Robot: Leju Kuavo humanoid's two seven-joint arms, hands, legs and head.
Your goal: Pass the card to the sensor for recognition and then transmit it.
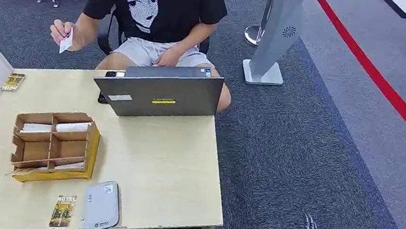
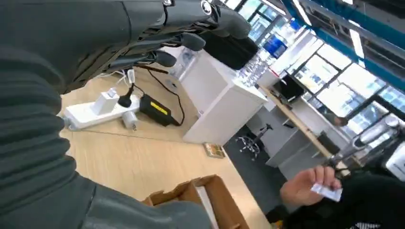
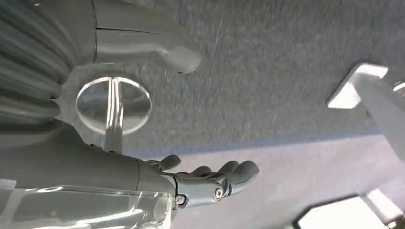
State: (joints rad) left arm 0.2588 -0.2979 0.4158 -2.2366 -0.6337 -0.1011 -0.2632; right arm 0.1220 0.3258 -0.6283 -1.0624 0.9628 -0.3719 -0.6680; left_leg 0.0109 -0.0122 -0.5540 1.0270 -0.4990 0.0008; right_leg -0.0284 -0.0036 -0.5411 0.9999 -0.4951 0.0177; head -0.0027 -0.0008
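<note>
Holding the small white card (image 1: 65, 43) up beyond the pale wooden counter (image 1: 170, 169), the seated person seems to offer it to you, while your left hand (image 2: 157, 33) and right hand (image 3: 210, 179) wait empty with fingers loosely apart.

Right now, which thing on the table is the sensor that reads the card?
Start at the wooden table and find the brown cardboard organizer. Just nearer the robot's edge lies the sensor: a flat white box with rounded corners, beside a yellow hotel card.
</note>
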